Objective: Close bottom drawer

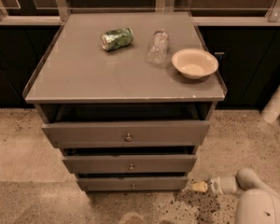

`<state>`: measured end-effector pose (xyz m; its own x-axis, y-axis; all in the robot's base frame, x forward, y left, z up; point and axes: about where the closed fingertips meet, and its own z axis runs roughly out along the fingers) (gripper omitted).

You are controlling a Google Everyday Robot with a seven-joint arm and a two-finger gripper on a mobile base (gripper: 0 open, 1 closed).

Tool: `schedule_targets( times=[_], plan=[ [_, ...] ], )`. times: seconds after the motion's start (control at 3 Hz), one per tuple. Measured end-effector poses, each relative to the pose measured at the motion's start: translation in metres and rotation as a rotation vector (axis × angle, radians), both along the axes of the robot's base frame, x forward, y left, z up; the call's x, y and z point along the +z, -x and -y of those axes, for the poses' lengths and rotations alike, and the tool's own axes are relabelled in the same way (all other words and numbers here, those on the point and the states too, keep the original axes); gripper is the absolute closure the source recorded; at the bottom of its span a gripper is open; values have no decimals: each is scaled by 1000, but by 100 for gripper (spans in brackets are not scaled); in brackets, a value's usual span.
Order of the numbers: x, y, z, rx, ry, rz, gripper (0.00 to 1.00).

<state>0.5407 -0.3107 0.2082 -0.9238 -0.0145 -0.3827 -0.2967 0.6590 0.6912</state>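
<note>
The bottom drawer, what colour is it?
Grey, in the camera view. The hand is just right of the bottom drawer.

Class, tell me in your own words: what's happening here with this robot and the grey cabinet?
The robot's gripper is low at the right, near the floor, beside the right end of the bottom drawer. That drawer sits slightly pulled out, not yet closed; whether the gripper touches it is unclear. On the cabinet top are a green can, a clear bottle and a bowl.
</note>
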Motion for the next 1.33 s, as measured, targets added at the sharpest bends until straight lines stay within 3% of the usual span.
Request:
schedule_targets(
  times=[0.67, 1.0, 1.33],
  plan=[
    [0, 0, 0, 0, 0, 0, 11],
    [0, 0, 0, 0, 0, 0, 0],
    [0, 0, 0, 0, 0, 0, 0]
  ],
)
